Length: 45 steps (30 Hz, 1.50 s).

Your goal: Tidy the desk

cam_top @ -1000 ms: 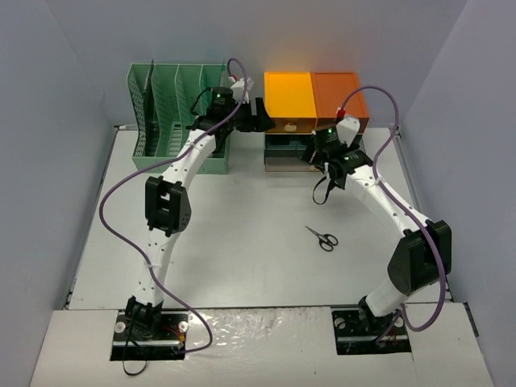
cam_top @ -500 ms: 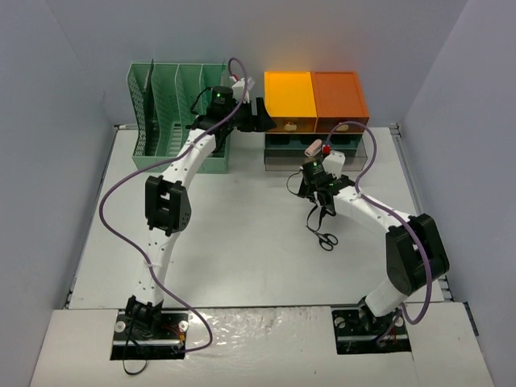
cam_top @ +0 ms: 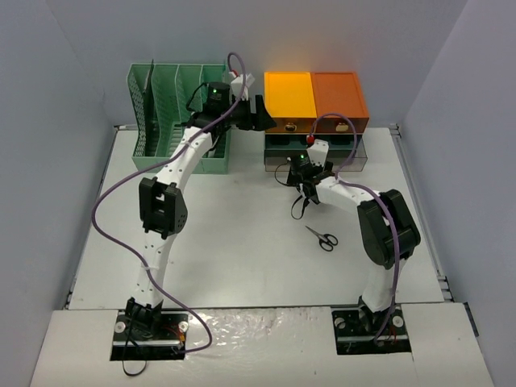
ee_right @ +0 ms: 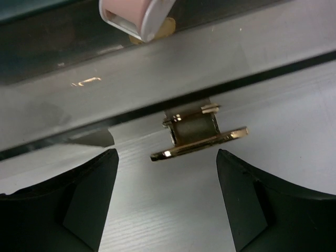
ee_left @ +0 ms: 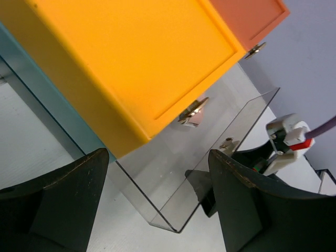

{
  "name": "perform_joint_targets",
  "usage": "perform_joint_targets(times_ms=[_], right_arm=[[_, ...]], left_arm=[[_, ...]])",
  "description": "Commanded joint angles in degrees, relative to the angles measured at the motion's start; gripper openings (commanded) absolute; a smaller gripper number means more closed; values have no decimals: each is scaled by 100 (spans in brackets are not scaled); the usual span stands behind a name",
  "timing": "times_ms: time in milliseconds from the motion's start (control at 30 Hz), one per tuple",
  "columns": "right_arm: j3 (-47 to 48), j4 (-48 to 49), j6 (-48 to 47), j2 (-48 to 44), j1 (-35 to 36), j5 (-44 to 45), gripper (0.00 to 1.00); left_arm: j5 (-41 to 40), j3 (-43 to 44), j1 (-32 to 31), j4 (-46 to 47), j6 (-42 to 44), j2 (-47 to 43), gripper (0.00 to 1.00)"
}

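The off-white desk holds an orange-and-grey drawer unit at the back. Its clear lower drawer stands pulled out. My left gripper is open and empty, high by the unit's left side; in the left wrist view it faces the orange drawer front and its gold knob. My right gripper is open and empty at the clear drawer's front. Its fingers flank a gold knob without touching it.
Black scissors lie on the desk in front of the right arm. A mint-green slotted rack stands back left. A darker orange drawer with its own knob sits beside the first. A pink-and-white shape shows above the knob.
My right arm swung from the right side, passed over the scissors, and moved back-left to the clear drawer's front. The left arm has barely moved.
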Motion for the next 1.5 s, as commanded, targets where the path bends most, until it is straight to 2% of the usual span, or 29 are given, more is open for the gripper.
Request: perform_joint_targets(times_ms=[0,267,733,1233,1467], right_arm=[[428,365,-131,-36,-34,176,72],[489,323,-116,-114,-48,96,73],[419,219,-194,-366,-48,25,73],[604,209,-195,-251,-48,-55,73],[560,209,-177,-251,-48,-80,74]], left_arm=[[309,148,8,383,98,-876,73],[-130,589,6,564,-260,-493,73],[-77,872,-143,1947,-888,285,73],[-181,889,-182,1553,-519,316,73],[-280,791,-223,1546,-193,-58,74]])
